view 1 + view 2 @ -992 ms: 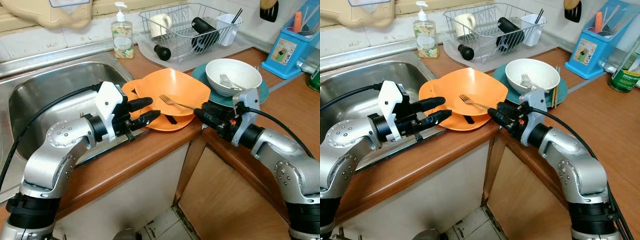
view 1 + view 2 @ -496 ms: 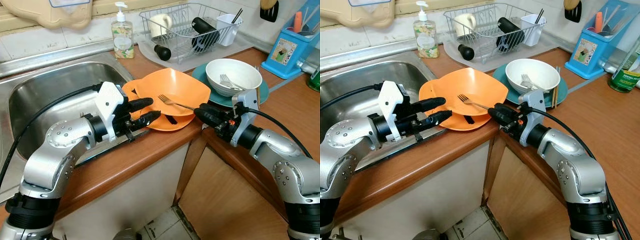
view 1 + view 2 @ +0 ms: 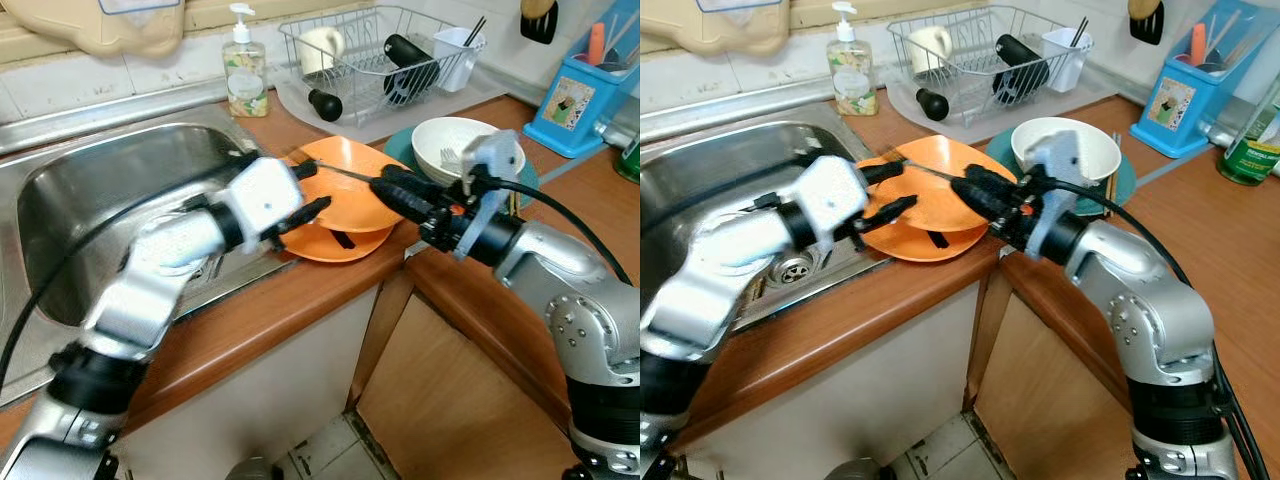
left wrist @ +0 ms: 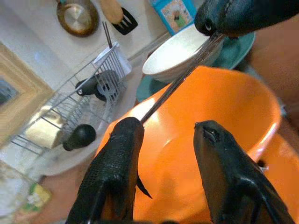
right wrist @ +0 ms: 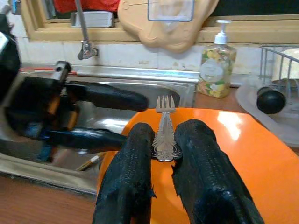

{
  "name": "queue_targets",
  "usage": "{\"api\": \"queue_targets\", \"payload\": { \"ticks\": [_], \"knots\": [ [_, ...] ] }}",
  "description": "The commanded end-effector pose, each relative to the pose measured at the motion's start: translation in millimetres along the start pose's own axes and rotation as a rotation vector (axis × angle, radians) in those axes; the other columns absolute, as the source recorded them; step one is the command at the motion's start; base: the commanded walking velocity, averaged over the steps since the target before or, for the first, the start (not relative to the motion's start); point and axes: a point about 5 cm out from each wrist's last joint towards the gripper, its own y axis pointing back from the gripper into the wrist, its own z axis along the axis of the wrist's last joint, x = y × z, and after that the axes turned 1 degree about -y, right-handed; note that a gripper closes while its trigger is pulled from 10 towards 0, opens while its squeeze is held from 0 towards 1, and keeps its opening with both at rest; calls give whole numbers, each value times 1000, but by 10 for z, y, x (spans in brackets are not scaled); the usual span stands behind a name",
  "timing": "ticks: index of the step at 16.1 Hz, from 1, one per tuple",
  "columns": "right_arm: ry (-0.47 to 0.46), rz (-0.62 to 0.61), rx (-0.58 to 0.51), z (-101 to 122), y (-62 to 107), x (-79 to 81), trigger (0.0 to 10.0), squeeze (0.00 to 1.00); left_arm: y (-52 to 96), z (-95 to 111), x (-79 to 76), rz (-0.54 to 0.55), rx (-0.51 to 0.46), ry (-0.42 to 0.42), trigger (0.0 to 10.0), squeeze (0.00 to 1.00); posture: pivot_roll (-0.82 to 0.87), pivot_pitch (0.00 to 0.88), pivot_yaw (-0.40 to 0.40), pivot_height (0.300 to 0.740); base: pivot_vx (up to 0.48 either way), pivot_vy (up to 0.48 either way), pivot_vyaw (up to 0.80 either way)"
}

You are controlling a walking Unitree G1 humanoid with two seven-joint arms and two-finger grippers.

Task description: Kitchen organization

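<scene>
- Over the brown wooden counter edge, two grippers meet above two stacked orange plastic plates that sit just beside the steel sink.
- One silver metal fork is pinched between the pressed-together fingers of the right gripper, held level above the plates with its tines toward the sink.
- Left gripper — its two black fingers spread, both on the near side of the fork's tip, reaching over the near rim of the upper plate; whether a finger touches the tines cannot be told.
- One white ceramic bowl with another fork lying in it stands on one round teal plate, just behind the right gripper and partly hidden by its wrist.
- One wire dish rack sits at the back of the counter on a clear tray, holding a cream mug, two black-handled items and a white cutlery cup.
- One soap dispenser bottle with a white pump stands beside the rack, near the sink's back corner.
- One blue utensil box stands at the far right — beside it, the edge of a green bottle.
</scene>
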Motion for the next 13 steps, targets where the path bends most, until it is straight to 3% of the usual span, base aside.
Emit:
{"api": "queue_targets", "payload": {
  "ticks": [1, 2, 13],
  "knots": [
    [17, 44, -7, 78, -28, 69, 0, 0, -47, 33, 42, 26, -8, -71, 4353, 0, 21, 0, 4, 740, 0, 0, 0],
    [18, 58, -4, 94, -38, 97, 0, 0, -87, 34, 59, 47, -19, -104, 78, 0, 18, 0, 5, 740, 0, 0, 0],
    [1, 82, -15, 151, -80, 174, 0, 0, -124, -107, 62, 21, 30, -296, 0, 0, 23, 0, 3, 740, 0, 0, 0]
  ]
}}
